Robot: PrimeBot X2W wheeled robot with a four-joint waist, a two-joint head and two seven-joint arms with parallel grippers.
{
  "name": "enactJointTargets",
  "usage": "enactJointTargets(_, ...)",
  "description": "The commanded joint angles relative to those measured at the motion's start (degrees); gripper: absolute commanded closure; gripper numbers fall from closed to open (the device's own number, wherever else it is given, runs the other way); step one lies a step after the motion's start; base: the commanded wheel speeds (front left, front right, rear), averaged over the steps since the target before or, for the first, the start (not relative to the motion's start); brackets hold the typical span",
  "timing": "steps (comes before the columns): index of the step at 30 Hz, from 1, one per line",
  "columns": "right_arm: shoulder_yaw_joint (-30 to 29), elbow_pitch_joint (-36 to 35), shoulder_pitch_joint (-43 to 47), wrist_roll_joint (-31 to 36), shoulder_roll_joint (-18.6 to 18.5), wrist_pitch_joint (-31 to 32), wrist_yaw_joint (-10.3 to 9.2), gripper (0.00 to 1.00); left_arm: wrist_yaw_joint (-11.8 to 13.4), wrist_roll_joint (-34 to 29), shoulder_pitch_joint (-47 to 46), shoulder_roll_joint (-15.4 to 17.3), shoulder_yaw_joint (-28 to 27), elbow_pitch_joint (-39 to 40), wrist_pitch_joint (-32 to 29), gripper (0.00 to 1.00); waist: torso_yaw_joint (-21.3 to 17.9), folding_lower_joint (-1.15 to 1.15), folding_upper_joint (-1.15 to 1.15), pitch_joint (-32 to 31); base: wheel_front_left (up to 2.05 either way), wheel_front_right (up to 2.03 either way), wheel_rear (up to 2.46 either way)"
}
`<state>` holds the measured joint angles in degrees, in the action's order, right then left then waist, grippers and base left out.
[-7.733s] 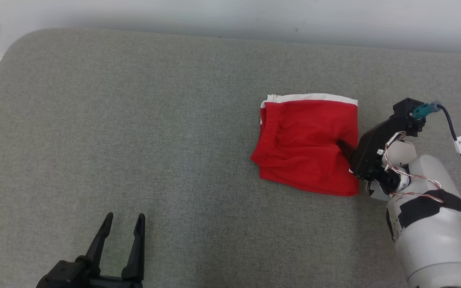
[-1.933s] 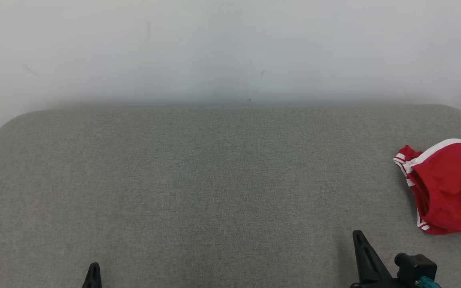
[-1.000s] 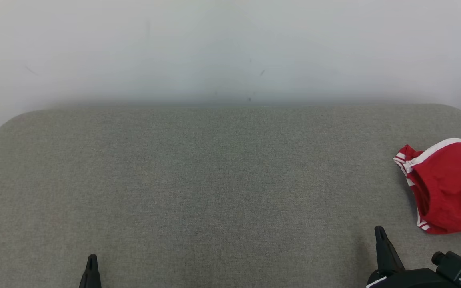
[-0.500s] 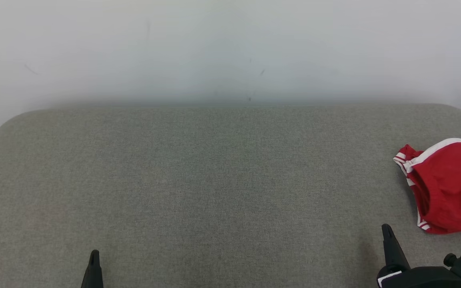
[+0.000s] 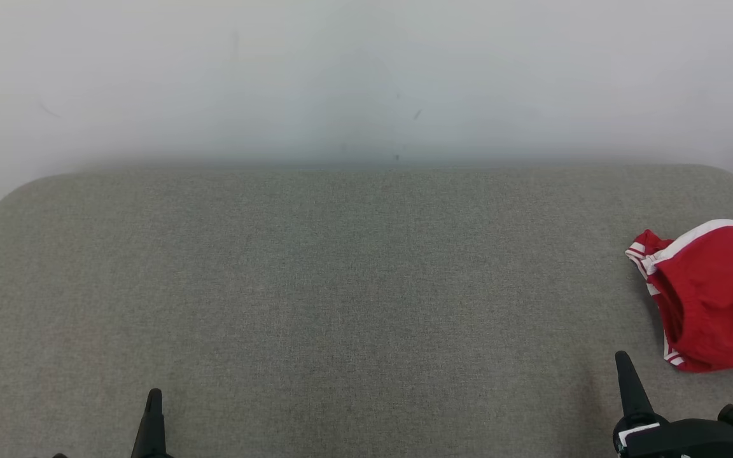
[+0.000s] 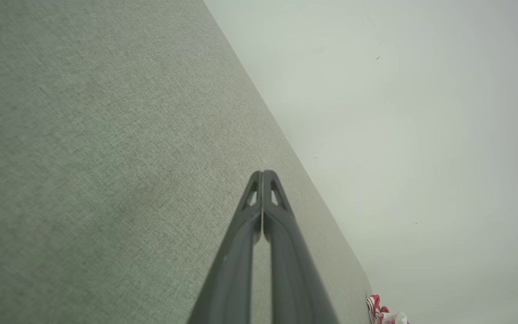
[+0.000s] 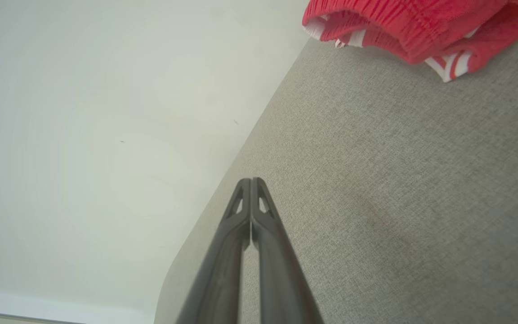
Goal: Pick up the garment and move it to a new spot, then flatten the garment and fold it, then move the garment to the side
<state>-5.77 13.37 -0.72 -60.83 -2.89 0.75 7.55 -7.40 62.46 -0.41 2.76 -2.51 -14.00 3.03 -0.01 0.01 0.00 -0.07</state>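
So, plain white wall at the back, big grey fabric tabletop in front of it. Red garment with white trim sits bunched at the tabletop's right edge, nothing touching it. Left gripper and right gripper hover over the near side, jaws pinched fully closed, empty.

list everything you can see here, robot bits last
garment: 1 heap, red with white trim and stripes, far right of the padded surface, cut off by the picture edge
padded surface: 1, grey fabric, rounded corners, spans the head view
wall: 1, pale, behind the surface
left fingers: 2, dark, shut together, lower left of the head view
right fingers: 2, dark, shut together, lower right, apart from the garment
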Motion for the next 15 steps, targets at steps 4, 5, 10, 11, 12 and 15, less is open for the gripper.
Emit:
enactJointTargets(4, -0.65, -1.11, -0.72, -3.33, -0.02, 0.78, -0.06, 1.0, -0.08, 3.25, -1.76, 0.2, 0.01, 0.68, -0.72, 1.0, 0.0, 0.0, 0.0, 0.02, 0.0, 0.0, 0.0)
enactJointTargets(5, -0.74, -1.15, -0.72, -3.87, -0.02, 0.89, -0.06, 1.0, -0.08, 3.88, -1.77, 0.2, 0.02, 0.67, -0.9, 1.0, 0.0, 0.0, 0.0, 0.02, 0.0, 0.0, 0.0)
enactJointTargets(10, -1.2, -1.41, -0.75, -6.83, -0.02, 1.64, -0.06, 1.0, -0.09, 6.56, -2.26, 0.2, 0.11, 0.72, -1.62, 1.0, 0.0, 0.0, 0.0, 0.04, 0.0, 0.0, 0.0)
enactJointTargets(11, -1.29, -1.47, -0.75, -7.33, -0.02, 1.76, -0.07, 1.0, -0.09, 7.14, -2.35, 0.2, 0.13, 0.73, -1.68, 1.0, 0.0, 0.0, 0.0, 0.05, 0.0, 0.0, 0.0)
enactJointTargets(12, -1.38, -1.53, -0.75, -7.86, -0.02, 1.87, -0.07, 1.0, -0.09, 7.68, -2.44, 0.2, 0.14, 0.74, -1.84, 1.0, 0.0, 0.0, 0.0, 0.05, 0.0, 0.0, 0.0)
enactJointTargets(15, -1.64, -1.73, -0.76, -9.56, -0.01, 2.28, -0.07, 1.0, -0.09, 9.13, -2.7, 0.2, 0.19, 0.76, -2.2, 1.0, 0.0, 0.0, 0.0, 0.06, 0.0, 0.0, 0.0)
